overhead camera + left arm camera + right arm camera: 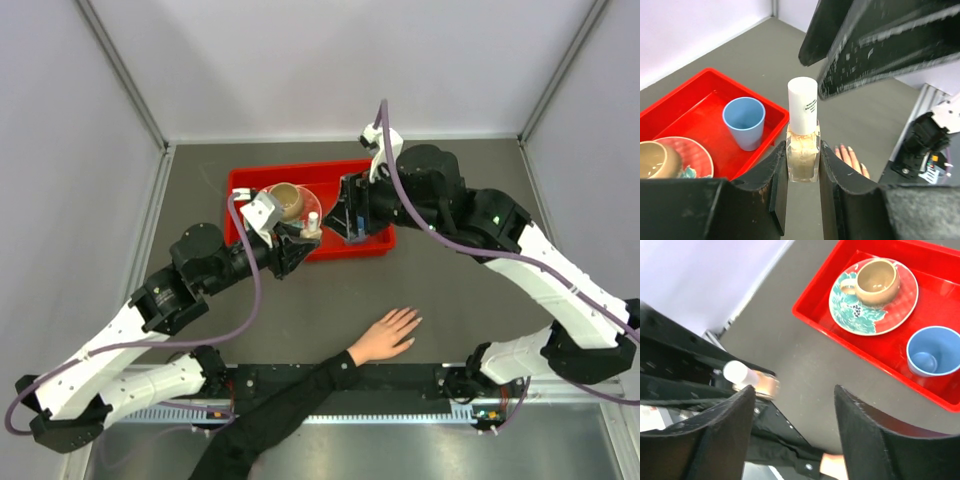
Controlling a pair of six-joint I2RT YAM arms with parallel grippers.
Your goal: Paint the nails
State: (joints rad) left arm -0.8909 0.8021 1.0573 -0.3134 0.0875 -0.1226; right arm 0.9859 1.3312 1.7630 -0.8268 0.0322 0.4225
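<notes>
My left gripper (802, 152) is shut on a clear nail polish bottle (802, 107) with pale polish and a white cap, held upright above the table. It shows in the top view (312, 222) at the tray's front edge. My right gripper (792, 390) is open and empty, its dark fingers (880, 40) hanging just above and beyond the cap. The bottle (757, 382) lies beside its left finger. A light-skinned hand (385, 335) in a black sleeve rests palm down at the near edge. Its pale nails (843, 146) peek out past my left gripper's right finger.
A red tray (240, 180) at the back holds a floral plate (860, 315) with a tan mug (877, 280) and a blue cup (932, 352). The black-sleeved forearm (280, 410) crosses the arms' black base rail. Grey walls stand on both sides.
</notes>
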